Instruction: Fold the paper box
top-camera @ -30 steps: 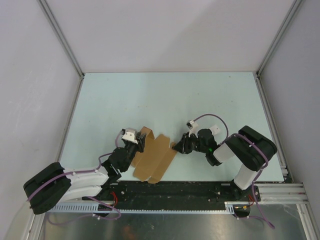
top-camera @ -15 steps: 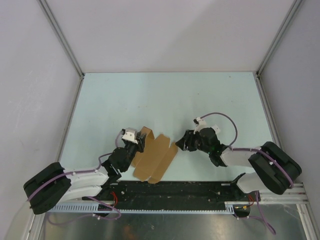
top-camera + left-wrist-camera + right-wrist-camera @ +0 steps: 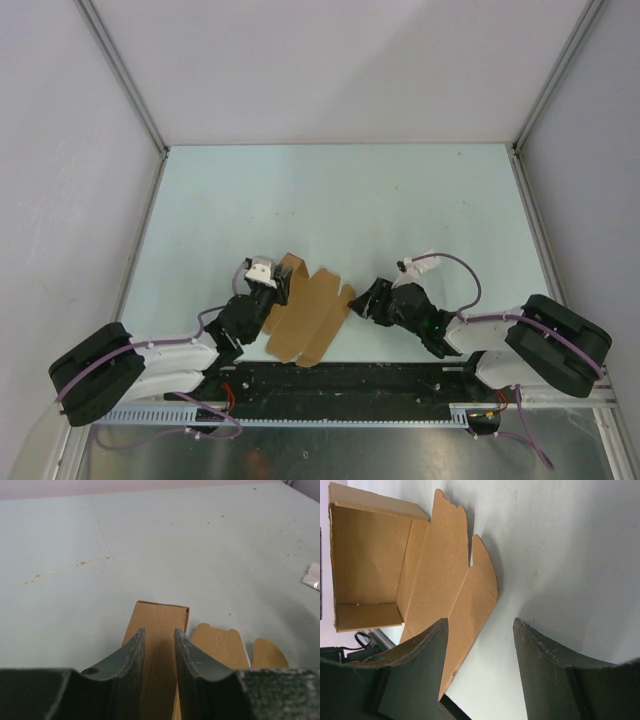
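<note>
The paper box lies half opened near the front edge of the worktop, between both arms. The left end effector is narrow and slightly open beside its raised left wall. The right end effector stands wide with nothing inside, just beside the right flap.

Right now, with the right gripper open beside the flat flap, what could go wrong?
1. Neither gripper pinches the paper box; the left is part open beside one raised wall. A push on the flap could swivel the box or crease that wall.
2. The right gripper stands open with one finger over the flap's edge. Advancing may crumple the flap instead of lifting it.
</note>
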